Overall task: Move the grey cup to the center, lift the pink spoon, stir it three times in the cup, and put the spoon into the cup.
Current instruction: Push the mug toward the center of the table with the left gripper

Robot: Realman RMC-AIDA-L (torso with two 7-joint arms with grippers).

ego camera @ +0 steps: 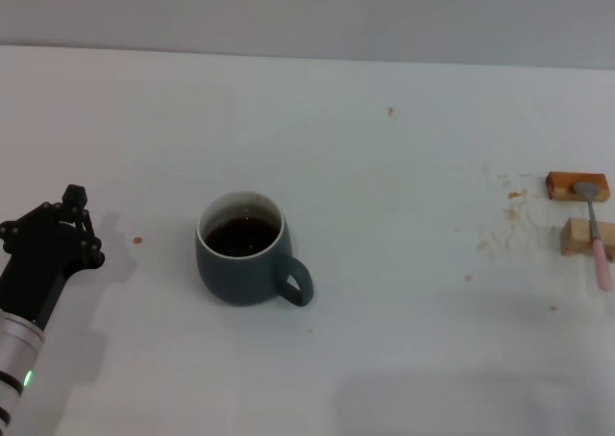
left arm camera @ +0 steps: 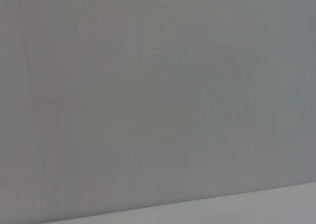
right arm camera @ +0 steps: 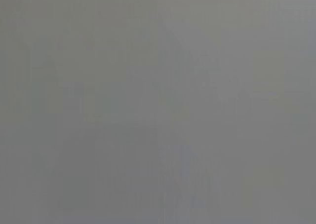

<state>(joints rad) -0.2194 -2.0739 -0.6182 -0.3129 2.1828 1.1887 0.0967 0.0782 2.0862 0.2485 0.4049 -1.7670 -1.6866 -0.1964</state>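
Observation:
The grey cup (ego camera: 245,251) stands upright near the middle of the white table, left of centre, its handle toward the front right, with dark brown liquid inside. The pink spoon (ego camera: 596,234) lies at the far right edge, resting across two small wooden blocks, its grey bowl toward the back and its pink handle toward the front. My left gripper (ego camera: 65,227) is at the left edge, well left of the cup and apart from it. My right gripper is out of view. Both wrist views show a plain grey surface, the left one also a strip of white table along the bottom.
An orange-topped wooden block (ego camera: 578,184) and a tan wooden block (ego camera: 582,237) sit under the spoon at the far right. Small orange crumbs (ego camera: 514,205) are scattered left of the blocks. The table's far edge meets a grey wall.

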